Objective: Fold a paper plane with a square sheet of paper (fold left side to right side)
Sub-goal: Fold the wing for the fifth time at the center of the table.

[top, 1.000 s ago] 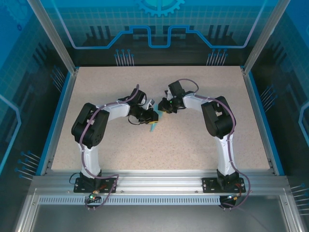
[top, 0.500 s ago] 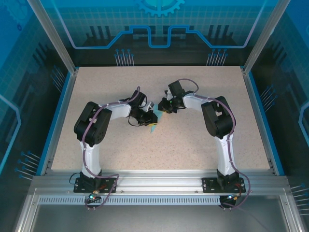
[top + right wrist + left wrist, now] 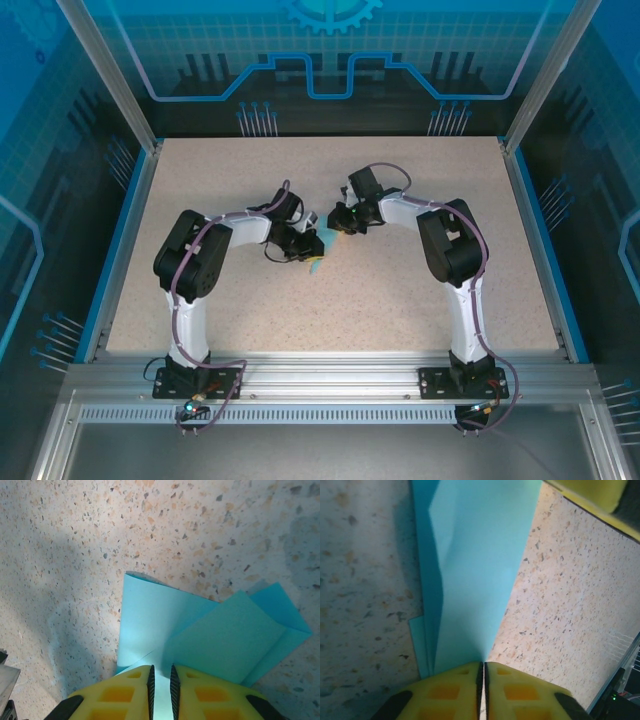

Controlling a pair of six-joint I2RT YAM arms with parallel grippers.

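Observation:
The square sheet of paper (image 3: 475,570) is light blue and folded into a narrow, creased, layered shape. It lies mid-table, showing as a small blue sliver (image 3: 318,262) between the two wrists. My left gripper (image 3: 483,666) is shut on one narrow end of it, with the yellow fingers (image 3: 455,690) pressed together. My right gripper (image 3: 161,672) is part open over the other end where the flaps overlap (image 3: 220,635), its jaws a thin gap apart with paper between them. From above, the left gripper (image 3: 310,244) and right gripper (image 3: 340,222) almost meet.
The speckled beige table (image 3: 400,300) lies open all around the paper. Blue rails (image 3: 535,230) and the enclosure frame bound it. A yellow finger of the right gripper (image 3: 592,492) shows in the left wrist view's top right corner.
The left arm's elbow has shifted slightly and its gripper has come down a little with the paper. The right arm has hardly moved.

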